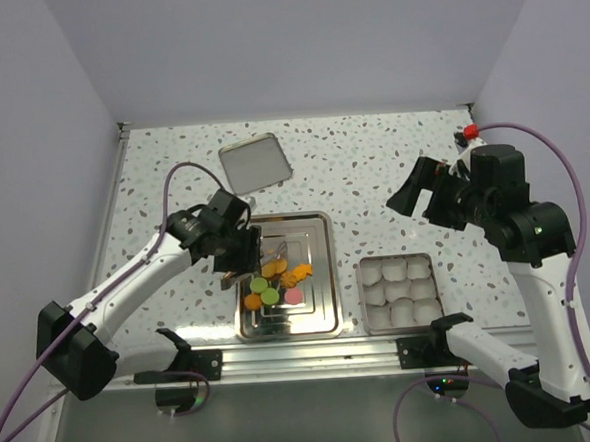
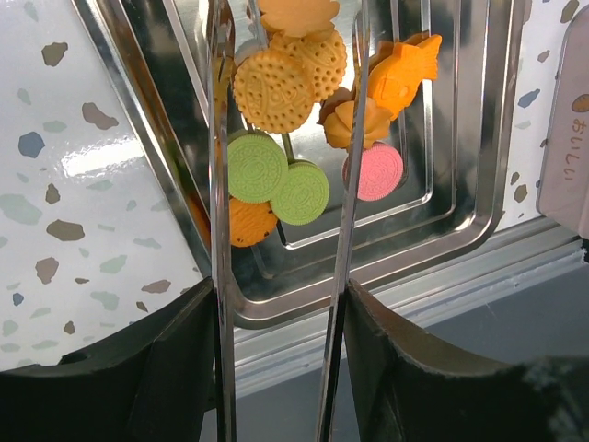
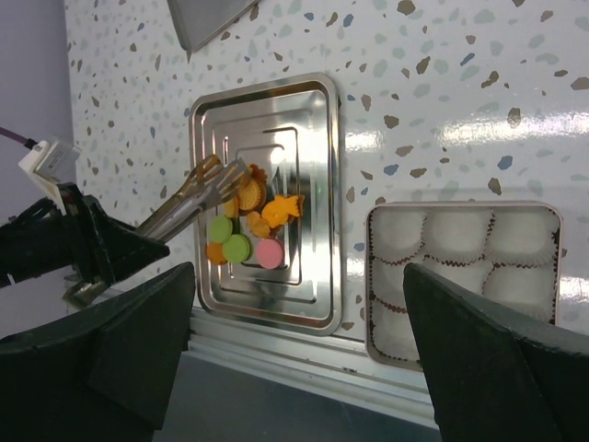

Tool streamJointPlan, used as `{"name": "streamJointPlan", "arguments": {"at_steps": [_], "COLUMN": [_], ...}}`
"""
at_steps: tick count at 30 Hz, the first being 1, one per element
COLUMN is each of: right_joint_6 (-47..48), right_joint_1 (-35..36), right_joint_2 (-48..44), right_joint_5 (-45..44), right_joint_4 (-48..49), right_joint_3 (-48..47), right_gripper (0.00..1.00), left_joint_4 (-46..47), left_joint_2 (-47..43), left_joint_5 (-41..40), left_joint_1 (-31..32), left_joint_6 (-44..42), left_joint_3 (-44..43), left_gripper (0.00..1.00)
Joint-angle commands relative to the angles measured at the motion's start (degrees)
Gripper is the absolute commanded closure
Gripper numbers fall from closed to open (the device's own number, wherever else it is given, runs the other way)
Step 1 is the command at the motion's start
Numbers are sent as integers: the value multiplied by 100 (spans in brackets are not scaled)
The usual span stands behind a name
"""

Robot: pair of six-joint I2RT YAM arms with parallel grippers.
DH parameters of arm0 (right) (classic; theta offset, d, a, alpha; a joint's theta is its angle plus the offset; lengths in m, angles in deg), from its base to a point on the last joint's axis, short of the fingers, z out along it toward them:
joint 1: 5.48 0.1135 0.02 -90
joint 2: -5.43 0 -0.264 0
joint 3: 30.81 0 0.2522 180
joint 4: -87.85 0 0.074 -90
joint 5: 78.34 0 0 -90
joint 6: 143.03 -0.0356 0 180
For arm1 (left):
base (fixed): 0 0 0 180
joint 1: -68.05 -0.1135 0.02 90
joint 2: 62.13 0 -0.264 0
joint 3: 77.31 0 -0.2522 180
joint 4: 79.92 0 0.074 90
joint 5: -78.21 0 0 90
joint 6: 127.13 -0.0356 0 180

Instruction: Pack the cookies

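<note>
The cookies [image 1: 275, 282] lie in a heap on the steel tray [image 1: 316, 230]: orange rounds [image 2: 273, 90], two green ones [image 2: 258, 166], one pink [image 2: 375, 171]. My left gripper [image 1: 238, 246] is shut on metal tongs [image 2: 219, 184]. The two tong blades stand apart over the heap, straddling the orange and green cookies and holding none. My right gripper [image 1: 424, 195] is open and empty, high above the table to the right of the tray. From the right wrist I see the cookies [image 3: 244, 226] and the tongs [image 3: 189, 203].
A square tin [image 1: 363, 297] with white paper liners sits right of the tray near the front edge, and shows in the right wrist view [image 3: 371, 276]. Its lid [image 1: 255, 162] lies at the back left. A metal rail [image 1: 313, 350] runs along the front.
</note>
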Motion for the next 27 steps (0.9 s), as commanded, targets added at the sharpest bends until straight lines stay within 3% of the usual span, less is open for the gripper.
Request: {"name": "streamJointPlan", "arguments": {"at_steps": [1, 9, 17, 27], "right_joint_6": [121, 138, 156, 138], "right_joint_1": [43, 87, 105, 122], "right_joint_2": [21, 92, 83, 92], "right_joint_5": [125, 116, 125, 107], "right_joint_4": [67, 120, 138, 129], "right_joint_3": [14, 23, 111, 23], "right_gripper": [1, 1, 1, 1], "left_joint_4": [354, 442, 539, 258], "left_joint_2": [132, 317, 396, 546], "left_joint_5": [6, -3, 67, -91], "left_joint_1": [80, 123, 194, 255], "left_joint_6": [31, 14, 14, 31], "left_joint_3": [3, 38, 91, -681], "left_gripper": [42, 47, 68, 75]}}
